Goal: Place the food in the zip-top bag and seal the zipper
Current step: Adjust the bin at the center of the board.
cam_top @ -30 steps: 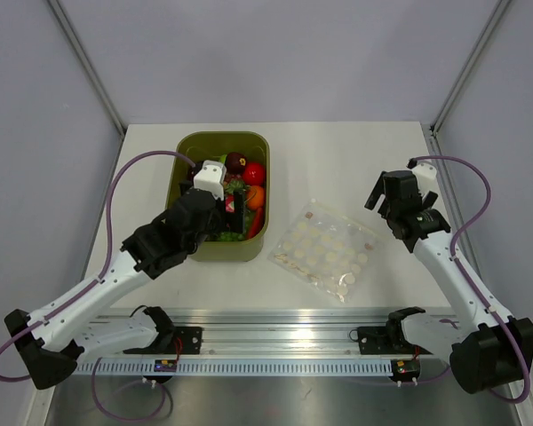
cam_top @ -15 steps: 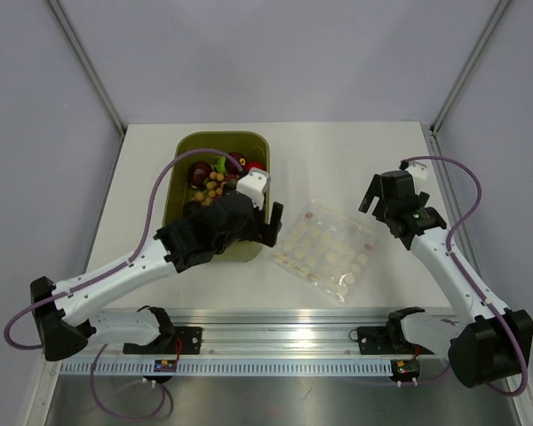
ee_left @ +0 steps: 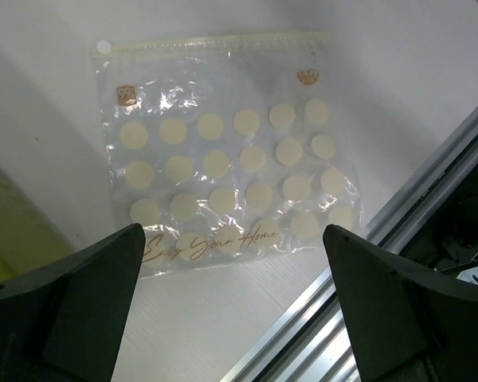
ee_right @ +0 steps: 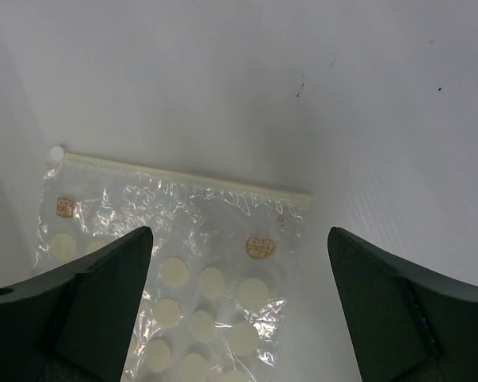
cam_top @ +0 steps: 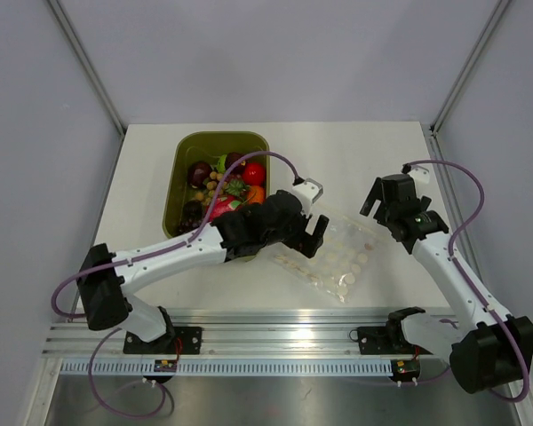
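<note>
Bag [ee_left: 223, 159]: lying flat on table [cam_top: 355, 151], zipper [ee_left: 215, 41] along one edge
Food [cam_top: 222, 182]: sitting in tub [cam_top: 222, 137]
Left gripper [ee_left: 231, 239]: wide open over bag, holding nothing
Right gripper [ee_right: 239, 235]: wide open too, empty

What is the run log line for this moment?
left gripper open over zip-top bag | right gripper open, empty | food in tub

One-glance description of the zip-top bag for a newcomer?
On the white table, look right of the olive-green rectangular plastic tub of toy food. A flat, clear, crinkly plastic pouch lies there. Unlike everything nearby, it is see-through, printed with rows of pale round dots.
</note>
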